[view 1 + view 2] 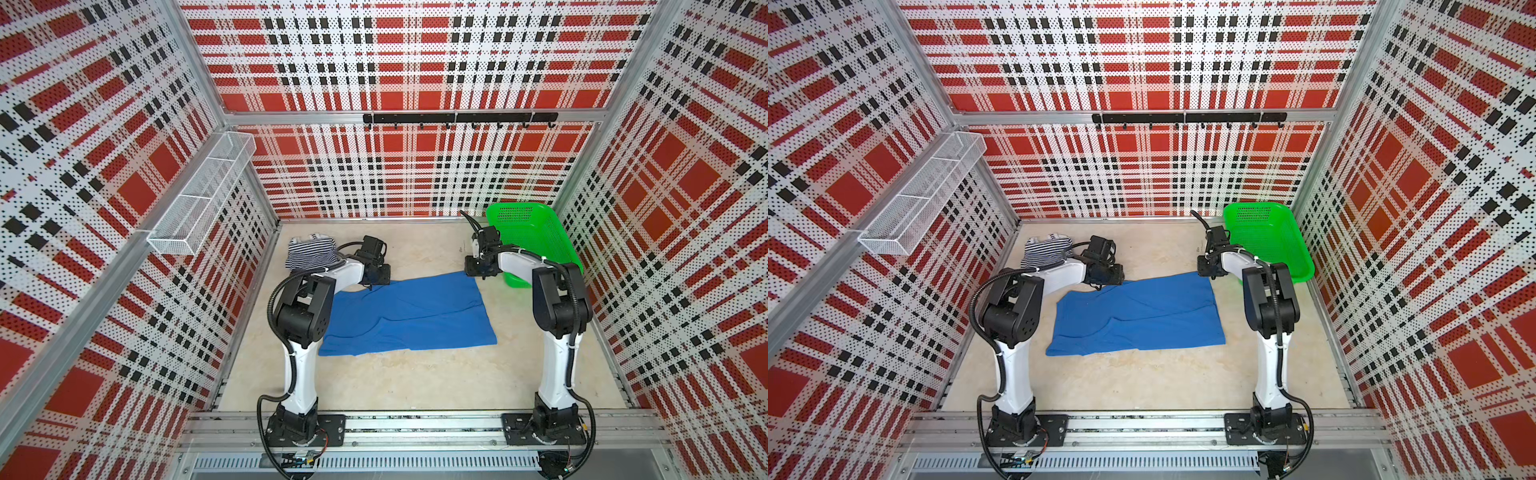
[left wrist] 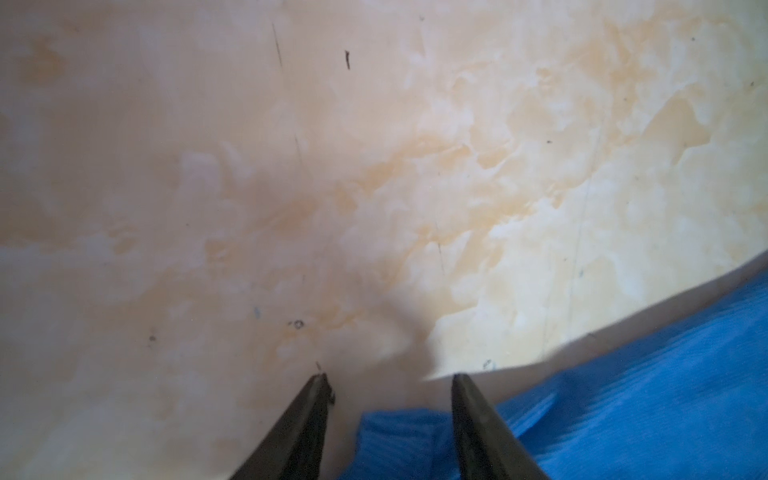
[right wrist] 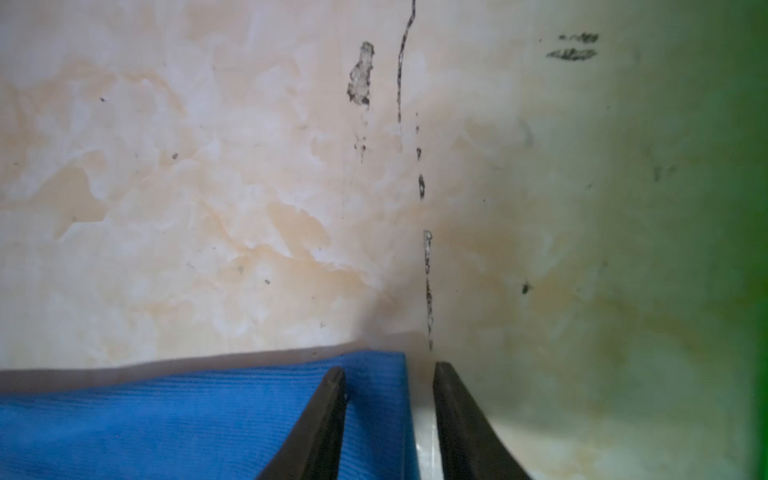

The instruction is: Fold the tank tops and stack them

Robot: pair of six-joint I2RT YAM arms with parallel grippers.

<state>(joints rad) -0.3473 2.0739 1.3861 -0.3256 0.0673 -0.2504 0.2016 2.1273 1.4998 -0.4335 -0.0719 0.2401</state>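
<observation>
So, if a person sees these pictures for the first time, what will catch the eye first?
The plain blue tank top draws the eye first: it lies spread in the middle of the pale table. Next come the bright green basket at the far right corner and the striped tank top, folded small at the far left. All around stand walls in red, black and white plaid.
</observation>
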